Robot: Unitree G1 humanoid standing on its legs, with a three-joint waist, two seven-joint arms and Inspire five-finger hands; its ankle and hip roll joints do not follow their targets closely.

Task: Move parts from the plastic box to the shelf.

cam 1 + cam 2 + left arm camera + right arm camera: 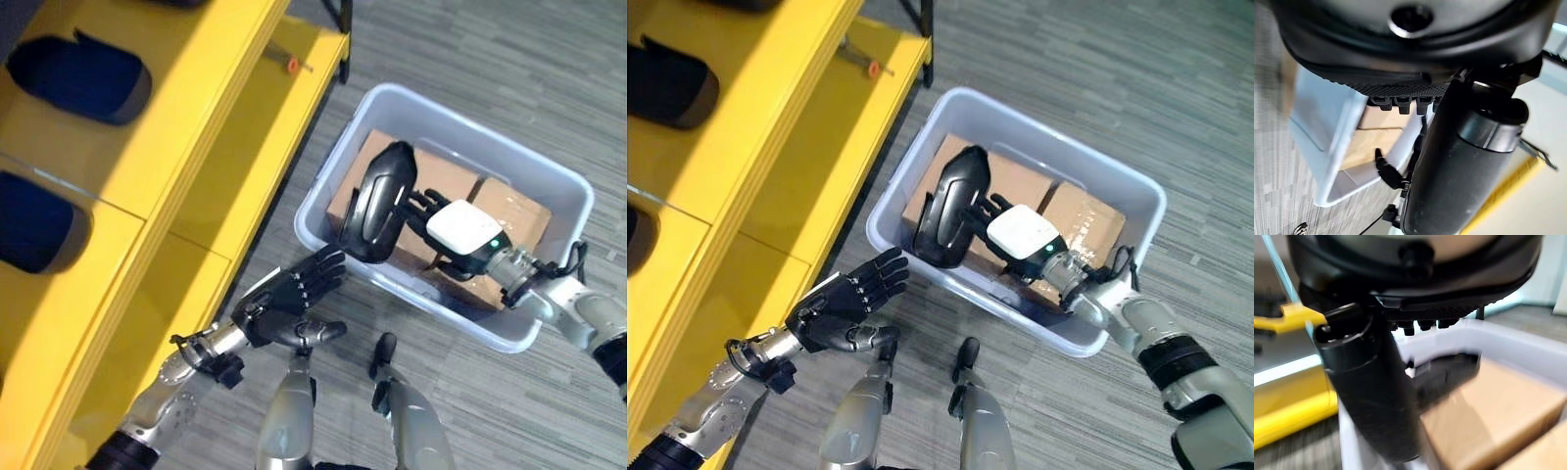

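Right hand (468, 235) open beside black part (380, 201) in plastic box (549, 178); left hand (284, 299) open; next, carry to shelf (186, 127) at ten o'clock.

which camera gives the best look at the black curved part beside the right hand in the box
The left eye view: the glossy black curved part shows whole, lying by the right hand in the pale plastic box. The right eye view shows nearly the same. The right wrist view shows a blurred portion; the left wrist view, none clearly.

Silver-grey arms, dark left hand (284, 305) and right hand (446, 235) (white cover on the latter)
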